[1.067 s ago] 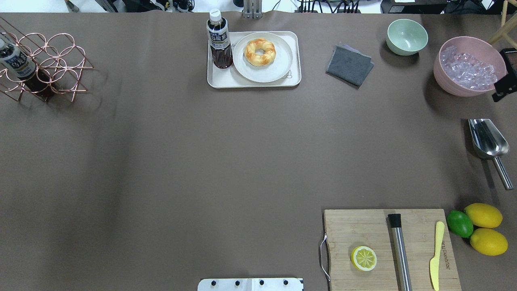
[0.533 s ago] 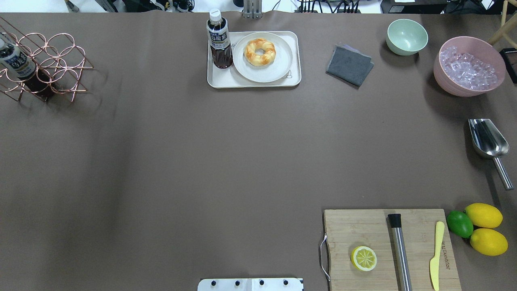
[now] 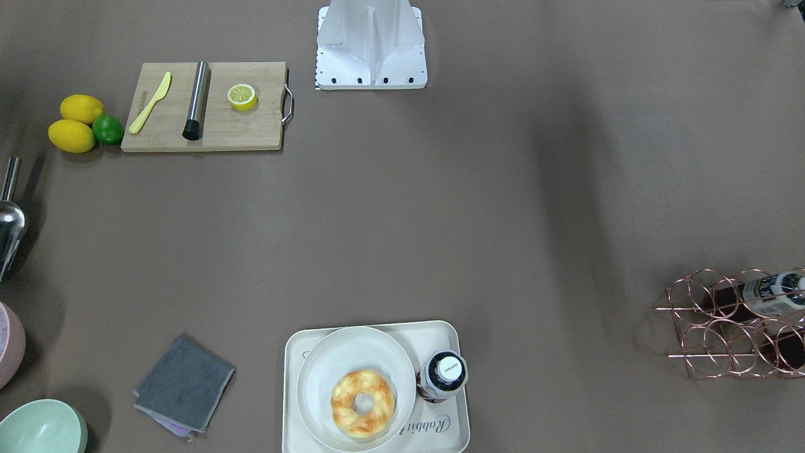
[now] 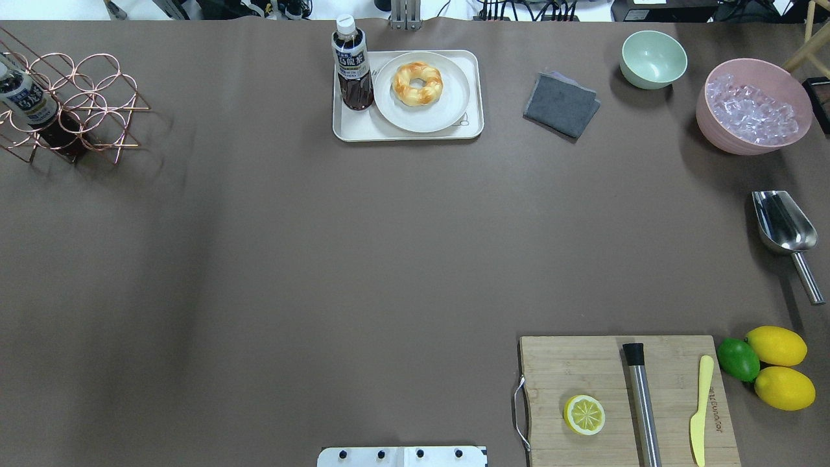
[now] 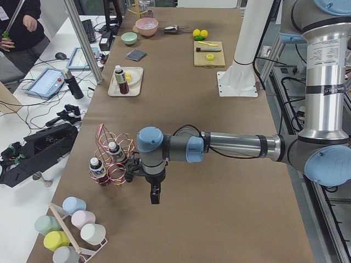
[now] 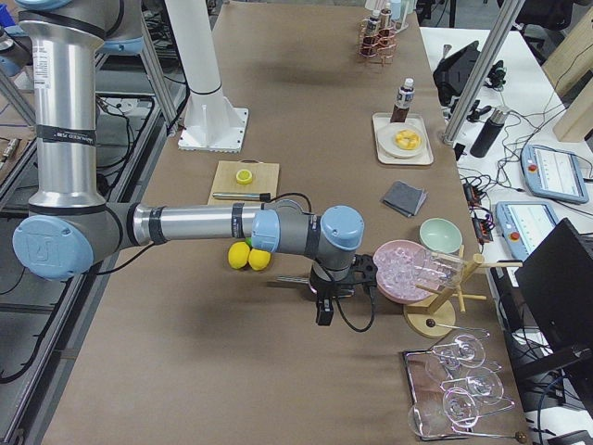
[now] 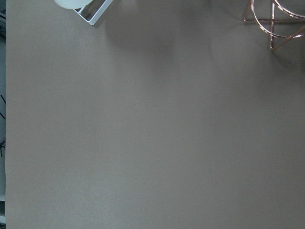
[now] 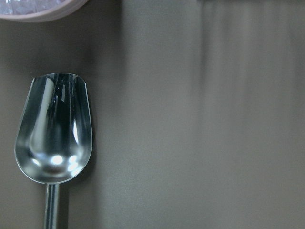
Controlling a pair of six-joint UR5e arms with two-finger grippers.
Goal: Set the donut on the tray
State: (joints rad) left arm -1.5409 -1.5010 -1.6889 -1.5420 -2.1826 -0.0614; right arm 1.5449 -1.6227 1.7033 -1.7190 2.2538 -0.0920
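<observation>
Donut (image 4: 417, 83), a twisted golden ring with pale glazed patches and an open centre hole, lies on a smooth round cream plate (image 4: 447, 110), and that plate rests inside the tray (image 4: 408, 135), a cream rounded rectangle with a raised rim. An upright bottle (image 4: 353, 65) of dark liquid with a white cap stands on the tray just beside the plate. From the front-facing camera I see the tray's near edge cut off by the frame, and the plate covers the end of the script, so I read only "Rabbi". Overhead, the plate hides most of the grey line drawing. I find the left gripper (image 5: 154, 198) only in the left side camera, pointing down over the matte brown table (image 5: 219, 208) near the copper wire rack (image 5: 112, 159). I find the right gripper (image 6: 322, 315) only in the right side camera, near the pink bowl (image 6: 398, 292) of ice. I cannot tell how wide either claw stands. My right wrist camera shows a shiny metal scoop (image 8: 53, 129), its handle cut off at the bottom.
</observation>
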